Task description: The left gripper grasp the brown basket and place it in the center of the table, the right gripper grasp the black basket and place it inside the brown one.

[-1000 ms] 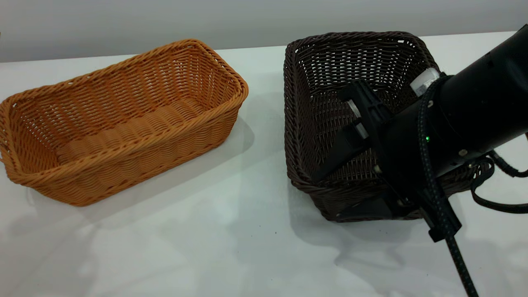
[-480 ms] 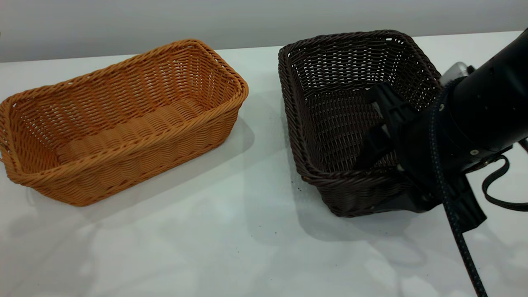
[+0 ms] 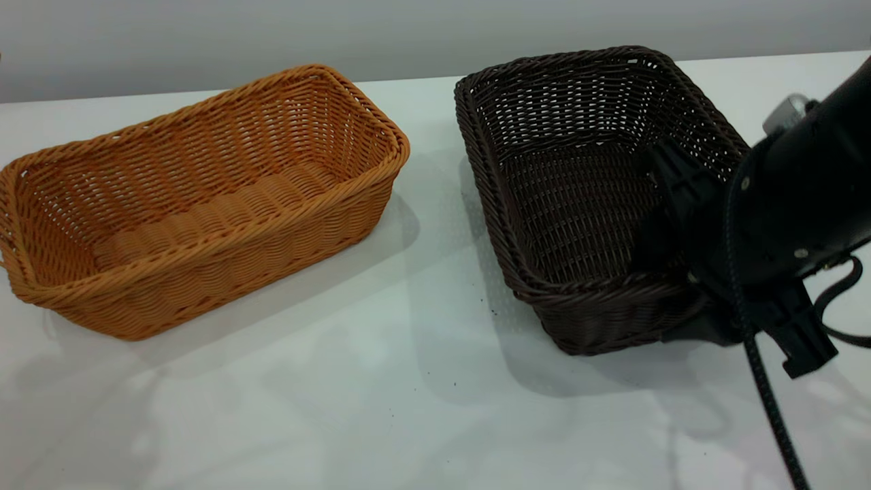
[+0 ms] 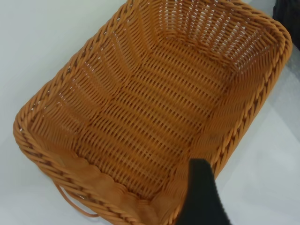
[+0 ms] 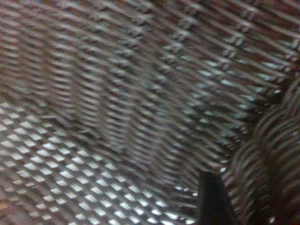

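The brown basket (image 3: 197, 204) rests on the white table (image 3: 381, 408) at the left, empty. The left wrist view looks down into the brown basket (image 4: 154, 108), with a black part of my left gripper (image 4: 201, 192) at its rim near one corner; that gripper is outside the exterior view. The black basket (image 3: 585, 190) is at the right. My right gripper (image 3: 670, 292) is shut on its near end wall by the right corner, one finger inside and one outside. The right wrist view shows the black basket's weave (image 5: 131, 103) up close and one fingertip (image 5: 211, 201).
A grey wall runs behind the table. The black braided cable (image 3: 769, 401) hangs from the right arm toward the near right edge. Bare white tabletop lies between the two baskets and in front of them.
My right gripper has moved to the right while holding the black basket. The basket has swung with it and sits more slanted than before. The brown basket has not moved.
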You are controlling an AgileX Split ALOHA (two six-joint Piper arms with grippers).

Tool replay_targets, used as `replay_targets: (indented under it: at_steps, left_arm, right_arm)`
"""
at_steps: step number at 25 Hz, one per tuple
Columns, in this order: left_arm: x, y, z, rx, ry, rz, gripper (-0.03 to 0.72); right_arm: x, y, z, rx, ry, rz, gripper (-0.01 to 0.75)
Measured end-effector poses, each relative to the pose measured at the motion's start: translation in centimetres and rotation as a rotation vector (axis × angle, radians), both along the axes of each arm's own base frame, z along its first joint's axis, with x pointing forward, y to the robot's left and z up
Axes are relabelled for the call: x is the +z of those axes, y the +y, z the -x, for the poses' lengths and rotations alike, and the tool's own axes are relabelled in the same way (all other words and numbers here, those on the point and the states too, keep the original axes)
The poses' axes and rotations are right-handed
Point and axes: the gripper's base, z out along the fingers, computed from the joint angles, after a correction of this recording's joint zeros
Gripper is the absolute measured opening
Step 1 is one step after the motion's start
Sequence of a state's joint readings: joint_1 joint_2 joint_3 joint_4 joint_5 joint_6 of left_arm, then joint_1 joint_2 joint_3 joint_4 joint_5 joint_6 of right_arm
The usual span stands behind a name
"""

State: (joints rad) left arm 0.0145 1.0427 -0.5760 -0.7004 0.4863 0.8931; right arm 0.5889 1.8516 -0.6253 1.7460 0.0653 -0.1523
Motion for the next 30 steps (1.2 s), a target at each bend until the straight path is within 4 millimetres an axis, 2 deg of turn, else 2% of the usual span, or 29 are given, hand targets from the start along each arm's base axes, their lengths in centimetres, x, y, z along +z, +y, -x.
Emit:
replay_targets:
  at_steps: [6, 10, 14, 25, 30]
  left_arm:
    - [-0.1, -0.1, 0.2, -0.015, 0.02, 0.006, 0.437]
    - [-0.1, -0.1, 0.2, -0.018, 0.024, 0.008, 0.437]
    - [-0.1, -0.1, 0.2, -0.019, 0.024, 0.008, 0.437]
    - [-0.4, -0.4, 0.5, -0.051, 0.075, 0.021, 0.43]
    - [-1.5, -0.3, -0.2, -0.062, 0.116, 0.007, 0.43]
  right_arm:
    - [-1.5, 0.2, 0.3, 0.013, 0.061, -0.002, 0.365]
    - [-1.6, -0.1, 0.2, 0.003, 0.049, 0.027, 0.353]
    - [-1.6, -0.2, 0.1, -0.009, 0.045, 0.038, 0.286]
    - [-1.6, -0.7, -0.1, 0.004, 0.016, 0.097, 0.285]
    - [-0.5, -0.8, -0.7, 0.025, -0.042, 0.106, 0.285]
